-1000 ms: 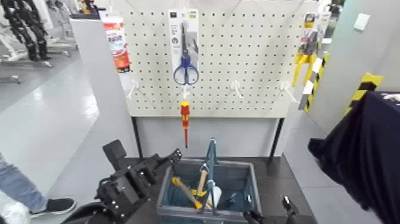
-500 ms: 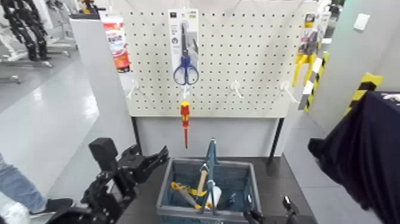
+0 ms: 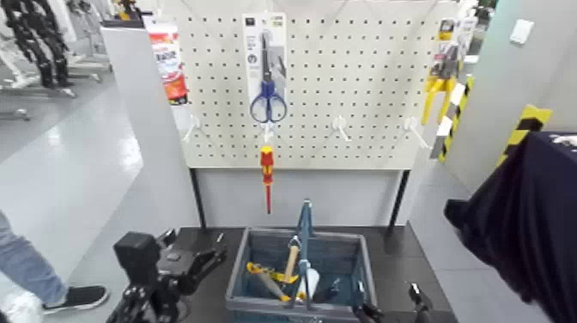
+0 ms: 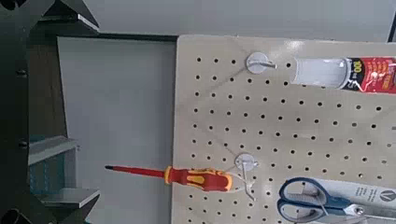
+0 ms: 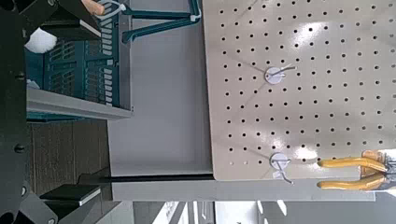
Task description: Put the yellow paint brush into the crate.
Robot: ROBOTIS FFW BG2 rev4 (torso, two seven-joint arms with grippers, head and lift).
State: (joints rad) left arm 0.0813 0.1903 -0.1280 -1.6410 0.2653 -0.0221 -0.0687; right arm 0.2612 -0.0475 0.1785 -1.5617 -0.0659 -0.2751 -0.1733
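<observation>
The yellow paint brush (image 3: 260, 275) lies in the left half of the grey-blue crate (image 3: 361, 258), slanted, with nothing holding it. The crate's tall centre handle (image 3: 305, 225) stands upright. My left gripper (image 3: 206, 255) is open and empty, low and to the left of the crate, apart from it. In the left wrist view my left gripper (image 4: 82, 105) shows its jaws spread wide. My right gripper (image 3: 386, 307) is parked at the crate's near right corner, open and empty. In the right wrist view (image 5: 70, 103) its jaws are also wide apart, with the crate (image 5: 75, 70) beside them.
A pegboard (image 3: 361, 94) stands behind the crate with blue scissors (image 3: 268, 103), a red-and-yellow screwdriver (image 3: 267, 172) and yellow packaged tools (image 3: 442, 82). The crate also holds a wooden-handled tool (image 3: 292, 258) and a white object (image 3: 312, 280). A person's leg (image 3: 26, 273) is at far left.
My left arm has pulled back from the crate's left edge, moving left. The brush has settled flatter in the crate. The right arm has not moved.
</observation>
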